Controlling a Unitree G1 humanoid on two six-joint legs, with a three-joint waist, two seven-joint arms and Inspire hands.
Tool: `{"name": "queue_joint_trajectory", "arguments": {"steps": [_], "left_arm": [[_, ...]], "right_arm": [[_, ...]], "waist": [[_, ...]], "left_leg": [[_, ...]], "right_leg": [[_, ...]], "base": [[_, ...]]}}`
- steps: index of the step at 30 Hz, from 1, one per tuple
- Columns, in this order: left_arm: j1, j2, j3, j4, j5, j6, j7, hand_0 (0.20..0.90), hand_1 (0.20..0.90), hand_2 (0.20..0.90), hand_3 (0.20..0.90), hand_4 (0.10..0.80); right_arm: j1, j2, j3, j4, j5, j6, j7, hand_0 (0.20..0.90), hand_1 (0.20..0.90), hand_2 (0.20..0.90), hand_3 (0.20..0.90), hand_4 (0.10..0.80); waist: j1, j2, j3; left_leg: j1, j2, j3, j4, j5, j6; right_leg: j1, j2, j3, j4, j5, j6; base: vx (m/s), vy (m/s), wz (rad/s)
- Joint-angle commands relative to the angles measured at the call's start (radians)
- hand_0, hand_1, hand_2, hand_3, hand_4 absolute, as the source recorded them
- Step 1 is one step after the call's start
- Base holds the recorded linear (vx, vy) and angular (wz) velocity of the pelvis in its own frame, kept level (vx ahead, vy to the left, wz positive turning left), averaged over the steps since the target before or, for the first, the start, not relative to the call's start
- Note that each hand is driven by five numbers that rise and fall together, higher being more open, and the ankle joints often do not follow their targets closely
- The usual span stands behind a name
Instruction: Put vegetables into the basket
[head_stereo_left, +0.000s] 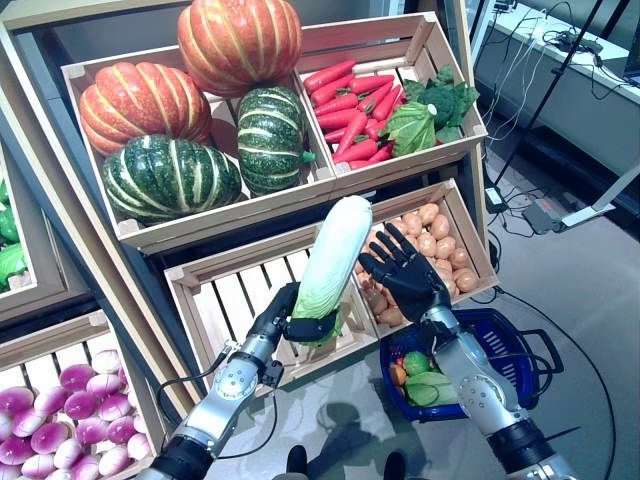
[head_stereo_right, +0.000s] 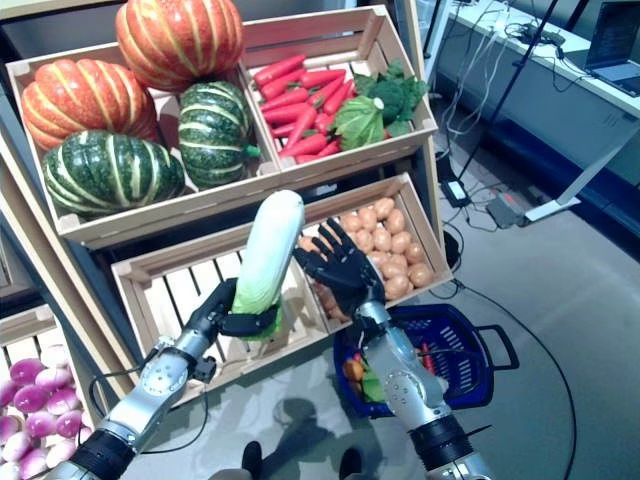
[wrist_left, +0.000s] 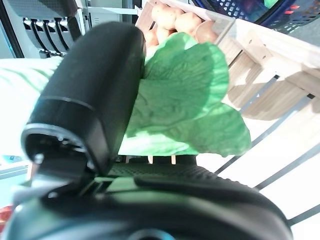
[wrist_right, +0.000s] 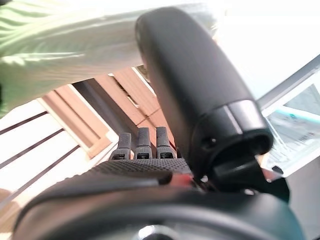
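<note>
Left hand (head_stereo_left: 285, 318) has its fingers curled round the base of a long pale-green napa cabbage (head_stereo_left: 334, 255), which it holds upright, leaning slightly toward 1 o'clock, above the slatted wooden crate (head_stereo_left: 235, 295) in the lower row of the stand. Right hand (head_stereo_left: 402, 268) sits just at 3 o'clock of the cabbage, fingers spread and straight, palm toward the cabbage; contact cannot be confirmed. It hangs in front of the wooden crate of tan round potatoes (head_stereo_left: 440, 245). Blue plastic shopping basket (head_stereo_left: 510, 345) stands on the floor at 5 o'clock from the cabbage, under the right forearm; it holds green and orange vegetables (head_stereo_left: 420, 378). Upper shelf: a wooden crate with orange ribbed pumpkins (head_stereo_left: 145, 100) and dark-green striped squashes (head_stereo_left: 170, 178) at 10 o'clock, and red carrots (head_stereo_left: 355, 105) with leafy green vegetables (head_stereo_left: 430, 110) at 1 o'clock. Purple-white turnips (head_stereo_left: 60, 410) lie in a bin at 8 o'clock.
</note>
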Motion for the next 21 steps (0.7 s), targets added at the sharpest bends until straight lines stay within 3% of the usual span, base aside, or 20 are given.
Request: {"name": "queue_joint_trajectory", "arguments": {"steps": [1, 8, 14, 21], "left_arm": [[-0.080, -0.015, 0.028, -0.035, -0.021, -0.120, -0.002, 0.300, 0.300, 0.300, 0.300, 0.400], [-0.071, -0.002, 0.074, -0.025, -0.020, -0.137, 0.010, 0.300, 0.300, 0.300, 0.300, 0.400], [-0.057, 0.010, 0.110, -0.042, -0.032, -0.133, 0.008, 0.300, 0.300, 0.300, 0.300, 0.400], [-0.058, 0.004, 0.123, -0.027, -0.031, -0.137, -0.004, 0.300, 0.300, 0.300, 0.300, 0.400]], "right_arm": [[-0.022, 0.002, -0.019, -0.132, 0.051, 0.017, 0.147, 0.900, 0.900, 0.900, 0.900, 0.800], [0.029, -0.048, -0.043, -0.163, 0.075, 0.076, 0.214, 0.900, 0.900, 0.900, 0.900, 0.800], [0.080, -0.089, -0.105, -0.162, 0.080, 0.081, 0.232, 0.900, 0.900, 0.900, 0.900, 0.800], [0.080, -0.106, -0.135, -0.176, 0.100, 0.104, 0.333, 0.900, 0.900, 0.900, 0.900, 0.800]], "waist": [[-0.001, -0.033, -0.062], [-0.010, -0.042, -0.059], [-0.020, -0.048, -0.061], [-0.024, -0.054, -0.056]], "left_leg": [[-0.002, -0.020, 0.010, 0.001, -0.060, -0.001], [0.001, -0.014, 0.017, 0.001, -0.058, -0.002], [0.001, -0.007, 0.020, 0.001, -0.057, -0.002], [-0.002, -0.003, 0.022, 0.001, -0.056, -0.003]], "right_leg": [[0.015, -0.018, -0.013, 0.002, 0.004, 0.007], [0.016, -0.015, -0.013, 0.002, 0.004, 0.006], [0.014, -0.010, -0.009, 0.002, 0.004, 0.008], [0.010, -0.008, -0.006, 0.002, 0.005, 0.009]], "base": [[0.000, 0.000, 0.00], [-0.004, -0.009, -0.03], [0.000, -0.009, -0.02], [-0.005, -0.008, -0.02]]}}
